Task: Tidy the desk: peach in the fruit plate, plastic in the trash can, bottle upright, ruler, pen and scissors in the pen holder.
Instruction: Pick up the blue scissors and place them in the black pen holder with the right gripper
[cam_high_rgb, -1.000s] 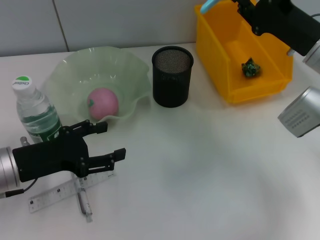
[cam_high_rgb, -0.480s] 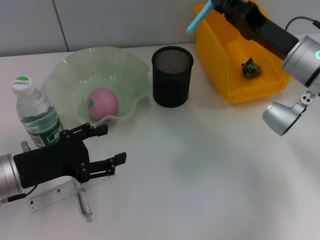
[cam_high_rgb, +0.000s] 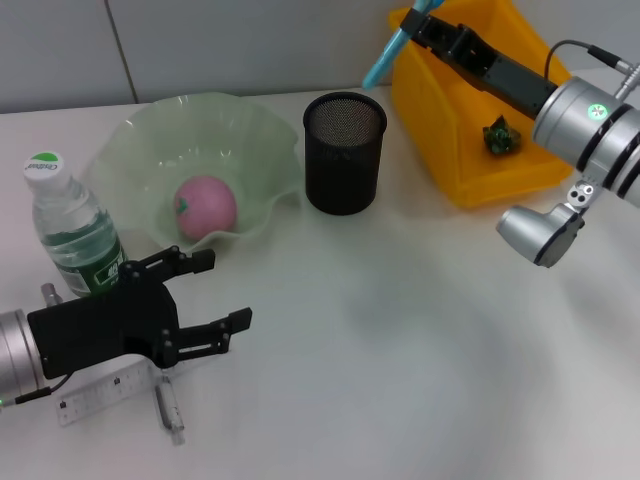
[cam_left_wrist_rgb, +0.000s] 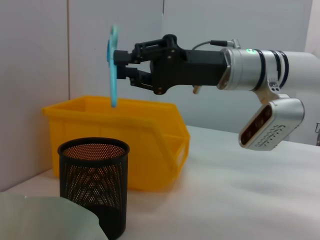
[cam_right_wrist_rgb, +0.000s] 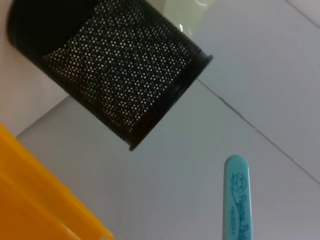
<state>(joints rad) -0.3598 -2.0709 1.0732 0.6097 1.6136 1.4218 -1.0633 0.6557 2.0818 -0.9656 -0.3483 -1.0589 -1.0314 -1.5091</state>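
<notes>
**Blue item held over the pen holder, not yet dropped**

Landmark: the pen holder (cam_high_rgb: 344, 152), a black mesh cup standing upright on the desk (cam_high_rgb: 420, 380).

- The right hand (cam_high_rgb: 420, 22) is pinched shut on a light-blue flat stick (cam_high_rgb: 385, 55) (scissors or pen — I cannot tell which). It hangs above the holder, offset toward the yellow bin side. Its long axis runs steeply downward, the lower tip pointing at the holder's rim but clear of it. In the left wrist view the stick (cam_left_wrist_rgb: 113, 67) sits over the holder (cam_left_wrist_rgb: 94, 185), slightly to the bin side.
- Judged next move: shift slightly toward the holder's centre, then lower and let go. A tilted tip could catch the rim.
- The holder appears empty.
- The trash can (cam_high_rgb: 450, 150) — the yellow bin just beside the holder — holds a green plastic scrap (cam_high_rgb: 499, 135).
- The fruit plate (cam_high_rgb: 150, 150), on the holder's other side, holds the peach (cam_high_rgb: 206, 206).
- The bottle (cam_high_rgb: 68, 232) stands upright beyond the plate.
- The left hand (cam_high_rgb: 205, 300), fingers spread and holding nothing, hovers near the bottle, above the ruler (cam_high_rgb: 105, 392) and a clear pen (cam_high_rgb: 168, 405) lying flat on the desk.
</notes>
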